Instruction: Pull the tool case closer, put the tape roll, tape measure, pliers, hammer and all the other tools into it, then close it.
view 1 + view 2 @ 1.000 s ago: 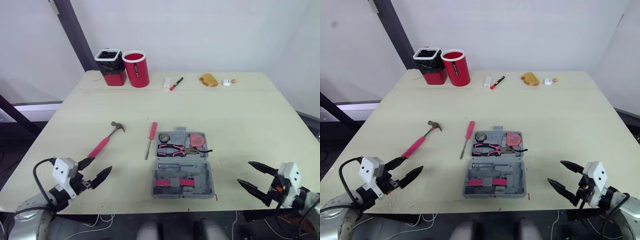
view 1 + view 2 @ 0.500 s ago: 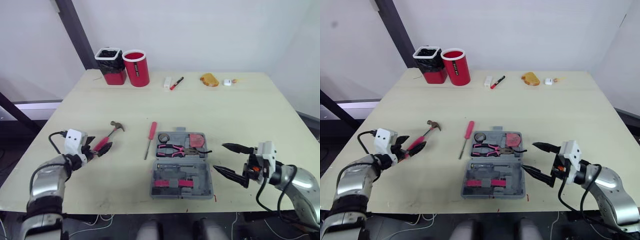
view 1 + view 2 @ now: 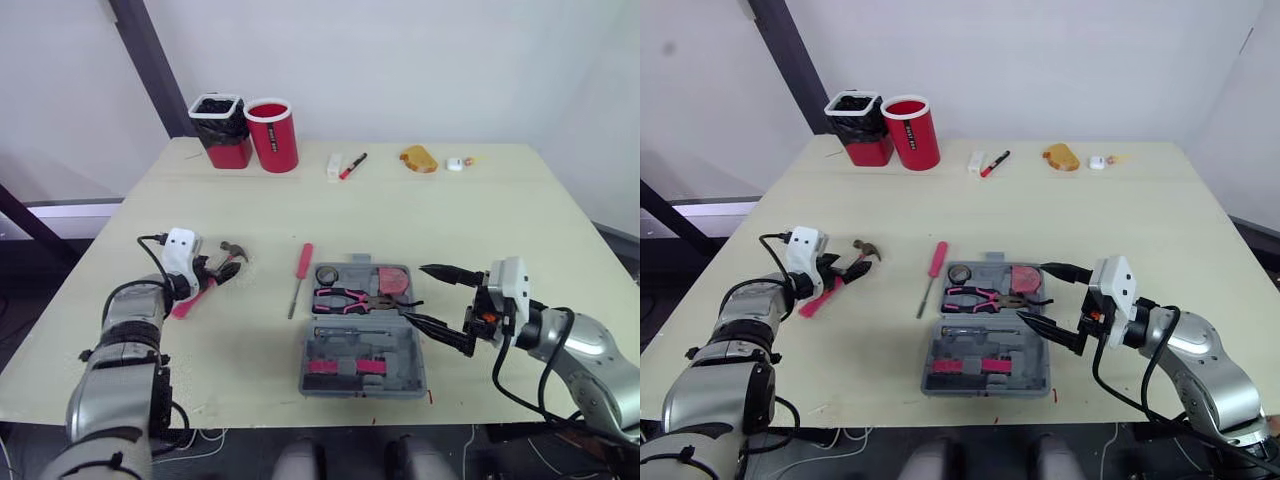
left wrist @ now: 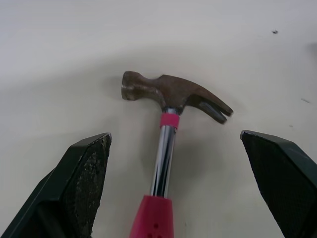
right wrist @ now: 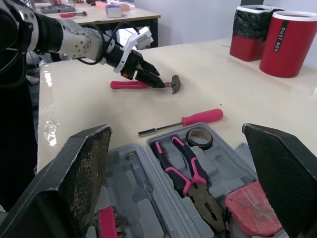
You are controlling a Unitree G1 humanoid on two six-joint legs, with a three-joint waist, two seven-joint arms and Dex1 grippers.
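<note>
My left arm is stretched forward, low over the tabletop [image 3: 480,220]. The left tool [image 4: 176,134] is spread, with the hammer [image 4: 173,94] lying between its fingers, untouched. My right arm bends inward, right tool [image 3: 415,293] spread wide, the open case [image 3: 365,355] just off its tips.

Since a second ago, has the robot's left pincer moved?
Yes. The left pincer went from the near table edge forward to the hammer, open fingers now either side of its shaft.
</note>
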